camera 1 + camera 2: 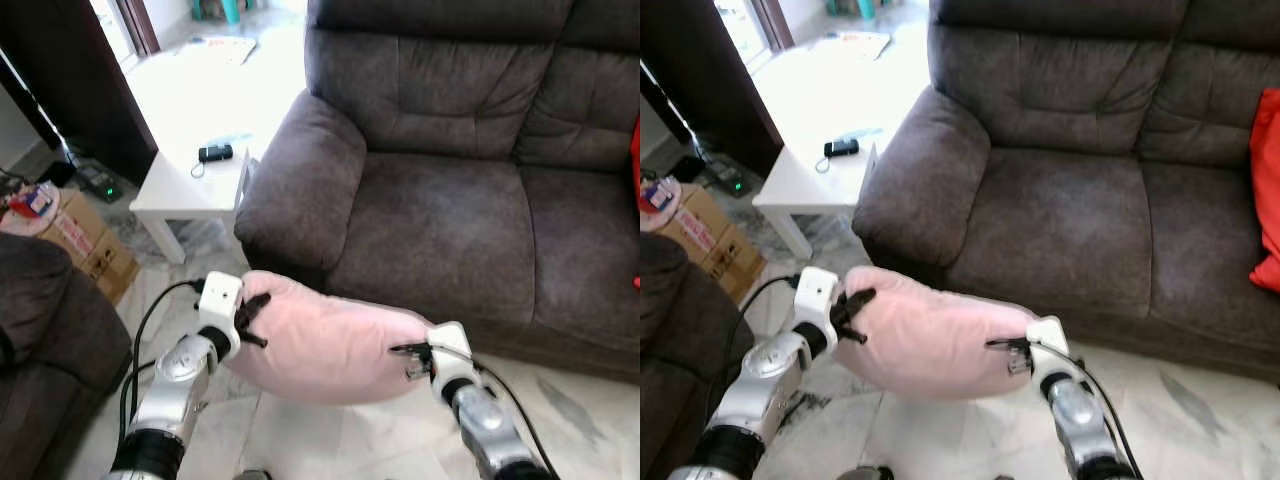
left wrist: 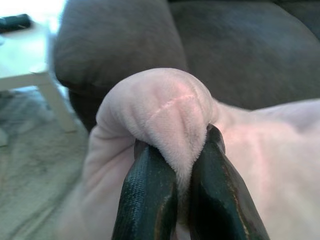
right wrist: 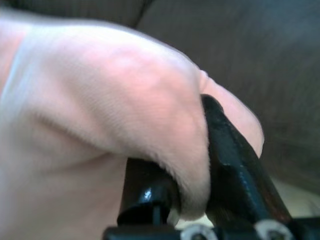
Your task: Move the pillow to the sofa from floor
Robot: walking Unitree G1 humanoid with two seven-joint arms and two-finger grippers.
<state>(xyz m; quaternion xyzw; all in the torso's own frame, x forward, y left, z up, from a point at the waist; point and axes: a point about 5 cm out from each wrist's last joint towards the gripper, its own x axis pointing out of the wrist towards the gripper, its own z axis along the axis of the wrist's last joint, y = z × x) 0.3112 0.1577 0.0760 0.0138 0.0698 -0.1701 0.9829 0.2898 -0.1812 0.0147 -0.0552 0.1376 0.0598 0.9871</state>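
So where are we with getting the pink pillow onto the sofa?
Done: the soft pink pillow is up off the marble floor, held in the air in front of the dark grey sofa. In hand: the left gripper and right gripper each pinch one end of it. Left: carry it forward over the seat cushion, which it has not reached, and release it there.

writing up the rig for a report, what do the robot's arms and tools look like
Both arms are silver metal with black joint bands. Each wrist carries a white boxy housing, and a black cable loops along each arm. The left tool and right tool each have two long, glossy black fingers.
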